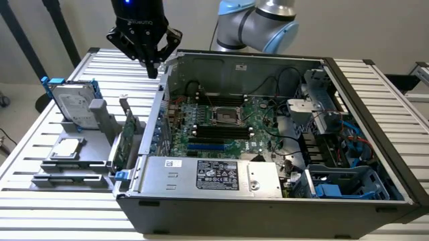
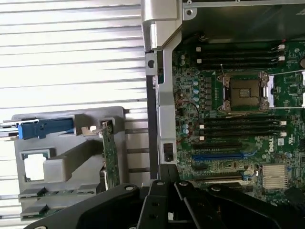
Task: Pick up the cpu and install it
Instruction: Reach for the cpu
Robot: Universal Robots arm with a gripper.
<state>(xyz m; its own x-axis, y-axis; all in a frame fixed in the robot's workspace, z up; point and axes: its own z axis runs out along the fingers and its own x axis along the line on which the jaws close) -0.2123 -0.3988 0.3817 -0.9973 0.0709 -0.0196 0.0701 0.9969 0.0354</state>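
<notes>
The cpu [image 1: 67, 148] is a small square chip with a dull silver top. It lies flat in a recess of the grey holder [image 1: 80, 163] at the exterior view's left, and the wrist view has the cpu [image 2: 34, 167] too. My gripper [image 1: 153, 70] hangs high above the table, just outside the case's far left corner, well clear of the chip. Its black fingers are shut with nothing between them. The gripper [image 2: 164, 182] looks down past the case wall. The open cpu socket [image 1: 226, 116] sits mid-motherboard, and the socket [image 2: 243, 90] has its metal frame lifted.
A silver hard drive [image 1: 70, 103] in blue brackets stands in the holder beside a green expansion card [image 1: 124, 138]. The open computer case [image 1: 268, 208] has tall walls, a power supply [image 1: 214, 174] at the front, and cables and drive cages at the right. The slatted table [image 1: 40, 211] lies underneath.
</notes>
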